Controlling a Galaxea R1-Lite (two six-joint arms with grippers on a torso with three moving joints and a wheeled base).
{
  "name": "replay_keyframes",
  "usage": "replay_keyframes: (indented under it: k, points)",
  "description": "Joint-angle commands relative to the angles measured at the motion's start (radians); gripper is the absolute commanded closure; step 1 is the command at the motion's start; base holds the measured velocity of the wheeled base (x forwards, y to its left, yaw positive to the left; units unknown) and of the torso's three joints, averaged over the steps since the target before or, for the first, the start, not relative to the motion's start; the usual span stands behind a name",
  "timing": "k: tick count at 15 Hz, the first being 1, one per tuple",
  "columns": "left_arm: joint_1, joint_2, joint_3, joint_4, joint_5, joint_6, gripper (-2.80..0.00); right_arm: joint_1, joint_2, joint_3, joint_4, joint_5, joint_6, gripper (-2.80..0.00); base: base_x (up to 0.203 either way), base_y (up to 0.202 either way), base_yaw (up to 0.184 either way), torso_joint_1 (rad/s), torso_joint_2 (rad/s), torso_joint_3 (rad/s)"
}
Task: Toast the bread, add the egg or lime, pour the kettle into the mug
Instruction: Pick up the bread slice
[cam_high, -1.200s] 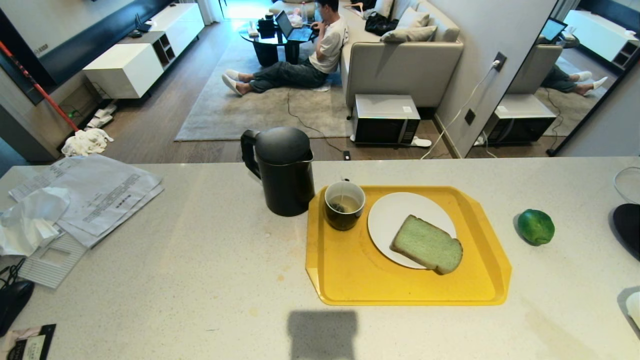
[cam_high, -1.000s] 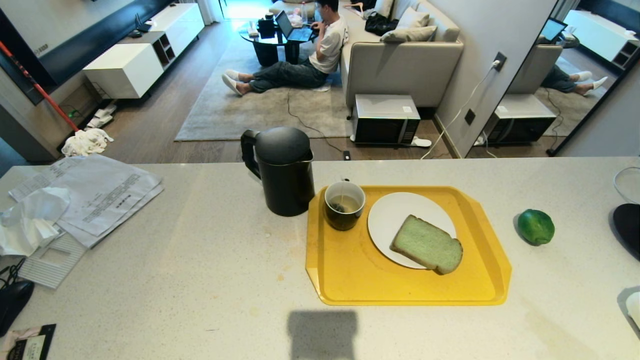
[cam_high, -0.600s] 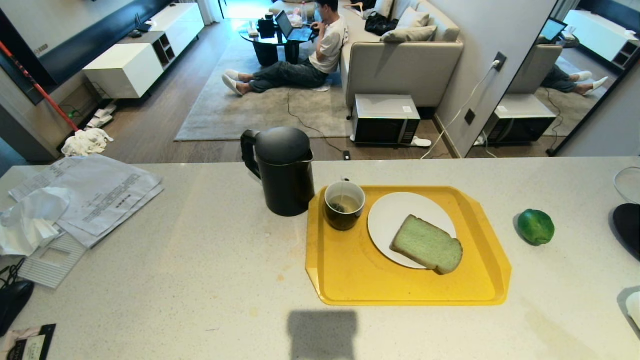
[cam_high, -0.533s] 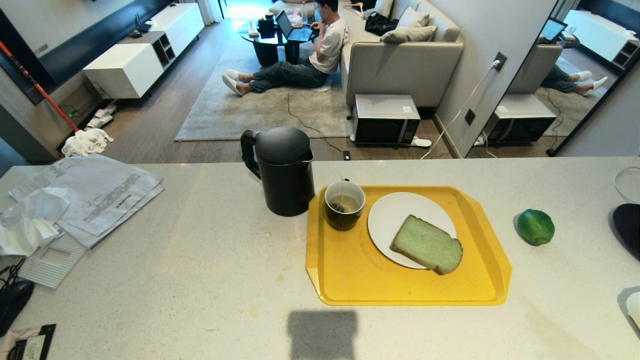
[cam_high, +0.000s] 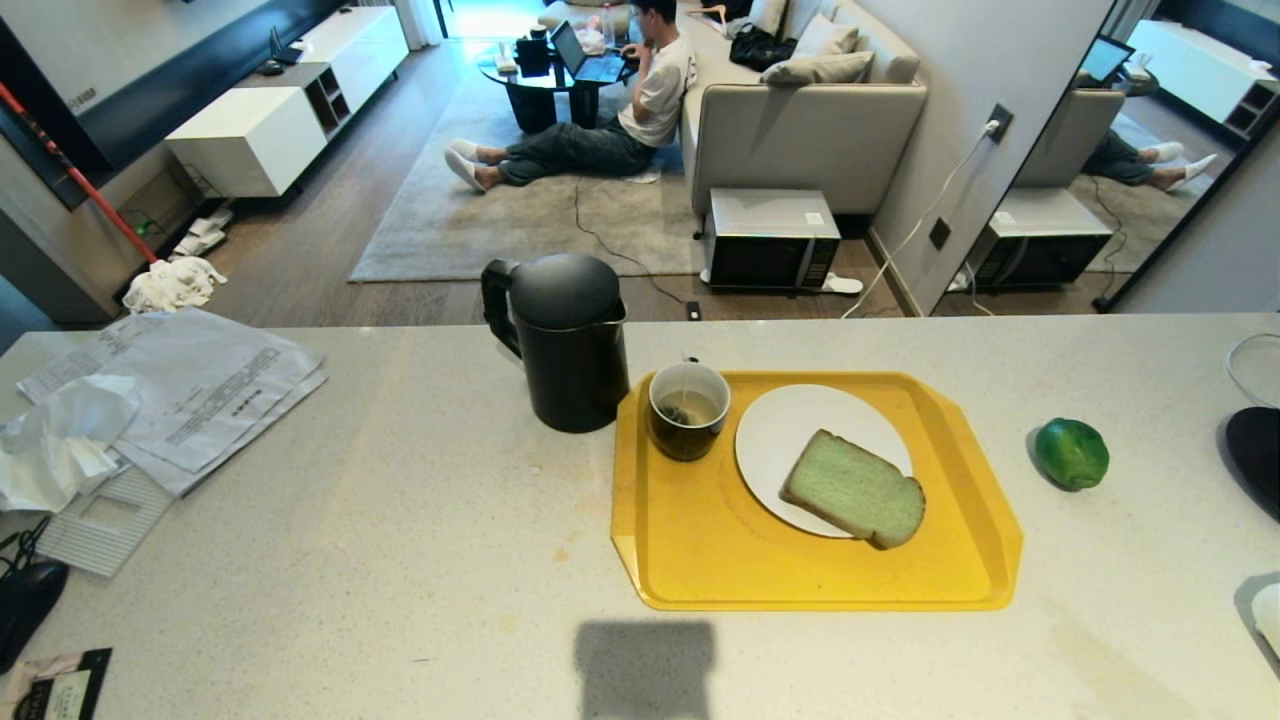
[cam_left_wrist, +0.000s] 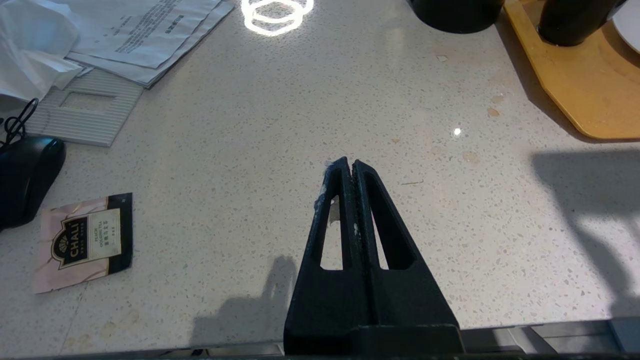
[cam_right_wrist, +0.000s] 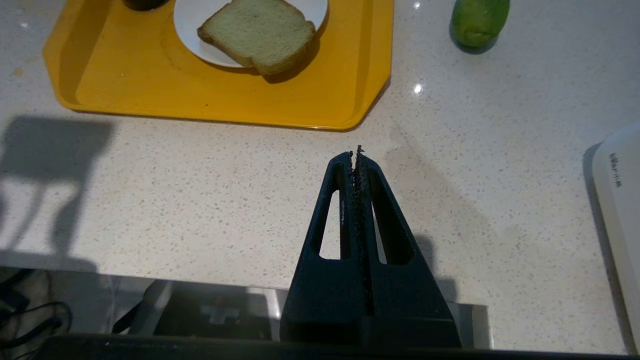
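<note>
Pale speckled counter (cam_high: 400, 520) spans the head view. On it, right of centre, a yellow tray (cam_high: 700, 560). Black kettle (cam_high: 566, 340) stands upright just off the tray's far left corner, handle turned left. White plate (cam_high: 790, 425) sits on the tray's far half; the bread (cam_high: 853, 489), pale green with brown crust, lies flat on the plate's near right part, one corner overhanging the rim. The mug (cam_high: 689, 409) stands on the tray between kettle and plate, holding liquid and a tea bag. The lime (cam_high: 1071, 453) rests on bare counter, right of the tray and apart from it. No egg seen. Left gripper (cam_left_wrist: 348, 164) clenched, empty, well above the counter's near edge. Right gripper (cam_right_wrist: 354, 155) likewise clenched and empty, near the tray's near right corner.
</note>
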Motion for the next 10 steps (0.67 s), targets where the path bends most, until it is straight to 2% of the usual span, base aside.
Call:
replay_keyframes:
  k: [1,5,8,10]
  points:
    - [0.0,0.002,0.0,-0.001,-0.001,0.0,0.0,0.011,0.268,-0.087,-0.005,0.011,0.027,0.0,0.0,0.0,0.0,0.0,0.0,0.0]
    - [0.0,0.002,0.0,-0.001,-0.001,0.0,0.0,0.017,0.507,-0.265,0.024,0.024,0.053,0.0,0.0,0.0,0.0,0.0,0.0,0.0]
    - [0.0,0.002,0.0,-0.001,-0.001,0.0,0.0,0.017,0.615,-0.388,0.115,0.034,0.056,0.0,0.0,0.0,0.0,0.0,0.0,0.0]
    - [0.0,0.002,0.0,-0.001,0.0,0.0,0.0,0.016,0.68,-0.483,0.229,0.042,0.059,0.0,0.0,0.0,0.0,0.0,0.0,0.0]
